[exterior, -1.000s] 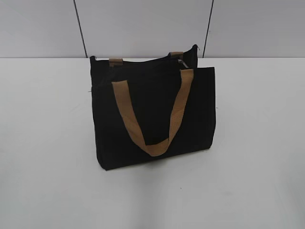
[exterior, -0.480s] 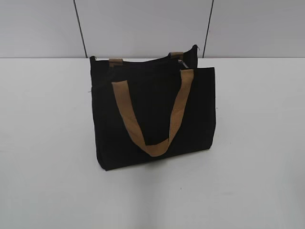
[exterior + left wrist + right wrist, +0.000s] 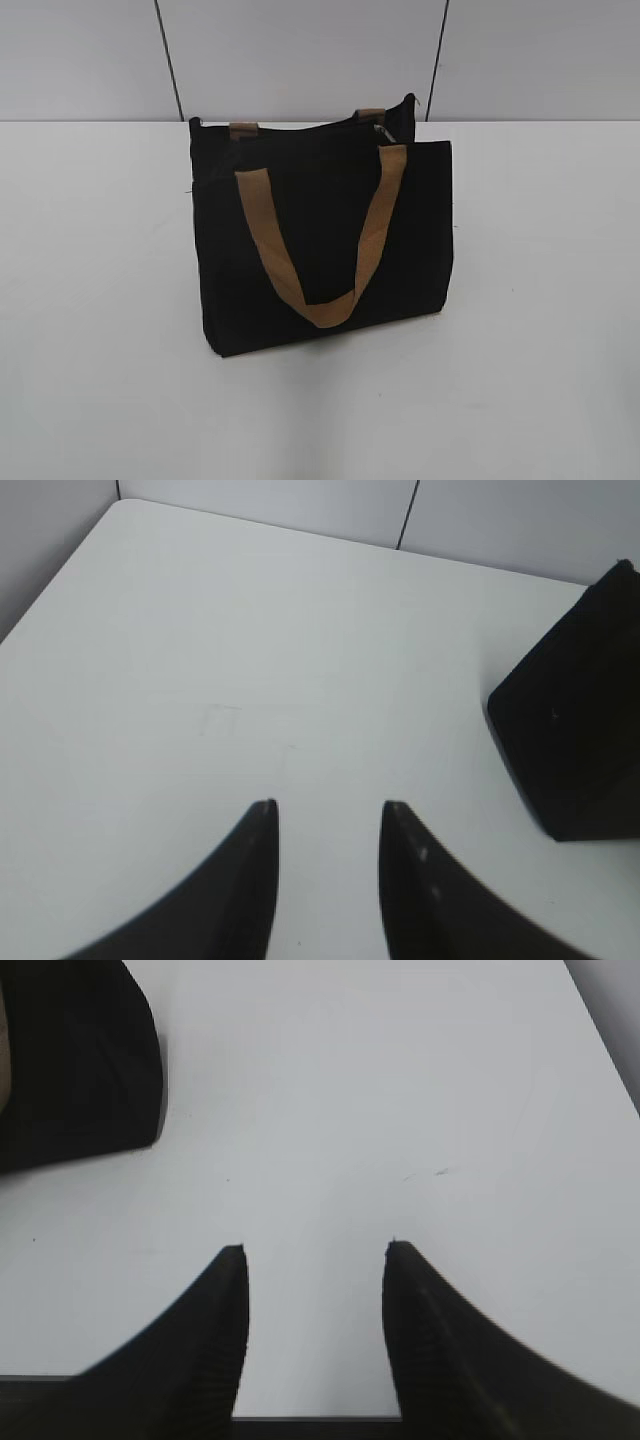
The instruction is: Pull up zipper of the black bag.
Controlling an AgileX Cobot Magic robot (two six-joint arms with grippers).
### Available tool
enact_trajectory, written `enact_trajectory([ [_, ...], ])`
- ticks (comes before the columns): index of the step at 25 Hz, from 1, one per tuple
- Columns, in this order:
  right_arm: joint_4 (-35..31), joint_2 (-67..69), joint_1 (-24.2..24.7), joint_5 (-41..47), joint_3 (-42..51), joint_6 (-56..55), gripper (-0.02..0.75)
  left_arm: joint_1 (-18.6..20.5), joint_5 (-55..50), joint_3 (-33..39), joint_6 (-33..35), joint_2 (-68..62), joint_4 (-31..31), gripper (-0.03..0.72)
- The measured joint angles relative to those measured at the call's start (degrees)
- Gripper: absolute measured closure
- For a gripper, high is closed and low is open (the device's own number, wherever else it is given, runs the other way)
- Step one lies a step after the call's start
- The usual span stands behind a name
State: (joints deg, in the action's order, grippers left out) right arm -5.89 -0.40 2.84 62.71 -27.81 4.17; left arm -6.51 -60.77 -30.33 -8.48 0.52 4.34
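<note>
Exterior view is showing the black bag point(image 3: 320, 240) standing untouched on the worktop point(image 3: 540, 300), so the approach is only beginning (both grippers' jaws gaping, empty), and the zipper point(image 3: 379, 130) pull at the bag's 1 o'clock corner is needing a pinch.

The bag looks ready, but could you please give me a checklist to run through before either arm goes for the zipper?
1. Bag upright on table: ok.
2. Zipper pull visible at the top right end: ok.
3. Left gripper jaws apart, empty: ok.
4. Right gripper jaws apart, empty: ok.
5. Strap clear of zipper: ok, it hangs down the front.
6. How far the zipper is closed: cannot tell.
</note>
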Motion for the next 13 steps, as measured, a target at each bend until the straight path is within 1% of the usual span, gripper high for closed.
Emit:
enact_trajectory([
  [13,-0.1,0.0,0.1,-0.1,0.0,0.0,0.389,3.5,0.0,0.0,0.0,0.0,0.0,0.430],
])
